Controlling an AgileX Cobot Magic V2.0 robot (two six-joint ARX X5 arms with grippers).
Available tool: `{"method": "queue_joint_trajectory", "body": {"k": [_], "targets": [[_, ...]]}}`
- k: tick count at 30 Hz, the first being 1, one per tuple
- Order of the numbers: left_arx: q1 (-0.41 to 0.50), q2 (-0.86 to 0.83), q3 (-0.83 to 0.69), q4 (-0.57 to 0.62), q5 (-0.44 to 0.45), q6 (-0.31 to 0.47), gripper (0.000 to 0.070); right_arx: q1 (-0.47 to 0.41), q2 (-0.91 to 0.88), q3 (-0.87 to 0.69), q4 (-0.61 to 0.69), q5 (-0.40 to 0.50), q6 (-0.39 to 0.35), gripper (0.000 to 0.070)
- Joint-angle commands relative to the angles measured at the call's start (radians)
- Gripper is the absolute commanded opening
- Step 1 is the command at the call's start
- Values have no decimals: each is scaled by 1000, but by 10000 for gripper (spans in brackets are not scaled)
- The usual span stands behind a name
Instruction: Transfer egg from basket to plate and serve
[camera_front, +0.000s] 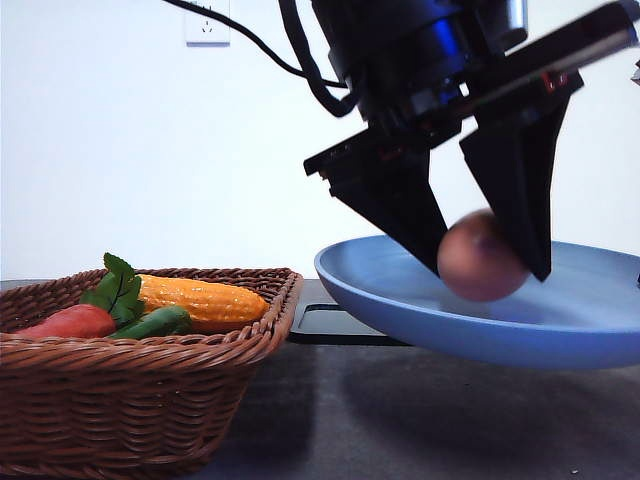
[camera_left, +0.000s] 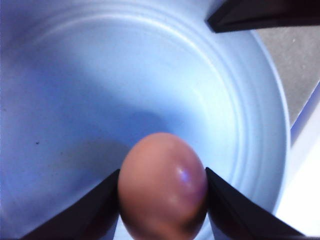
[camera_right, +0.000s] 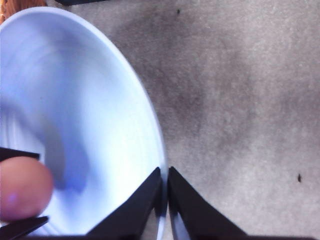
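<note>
while left gripper (camera_left: 162, 187) pinches egg (camera_left: 162, 185) — right gripper (camera_right: 165, 192) clamps plate (camera_right: 100, 125) rim.

My left gripper (camera_front: 483, 262) and its egg (camera_front: 480, 256) crowd the plate (camera_front: 400, 300). The basket (camera_front: 130, 400) blocks the table's left edge; bare table lies between them.

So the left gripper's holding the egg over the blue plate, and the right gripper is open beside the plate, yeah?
Not quite. In the right wrist view the right gripper is shut on the plate rim, not open beside it. The left gripper does hold the egg over the plate.
</note>
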Motion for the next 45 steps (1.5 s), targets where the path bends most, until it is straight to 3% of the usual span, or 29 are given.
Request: {"method": "queue_joint_trajectory", "body": {"k": [1, 9, 14, 16, 23, 29, 35, 45], "targets": [[-12, 31, 16, 7, -13, 25, 189, 4, 4, 8, 1, -8, -3, 0], [-13, 50, 16, 17, -24, 25, 205, 4, 4, 8, -21, -25, -10, 0], [-13, 50, 17, 26, -23, 22, 418, 4, 4, 8, -21, -34, -10, 0], [-13, 50, 17, 26, -23, 20, 462, 4, 4, 8, -22, -32, -10, 0], [-13, 16, 38, -8, -23, 15, 466, 4, 6, 8, -52, -30, -14, 0], [-12, -85, 84, -146, -30, 29, 461, 3, 51, 9, -61, -31, -18, 0], [-8, -218, 101, -275, -115, 55, 460, -19, 184, 40, -44, -38, -39, 0], [10, -431, 101, -452, -240, 45, 460, -69, 460, 315, -39, -46, -70, 0]]}}
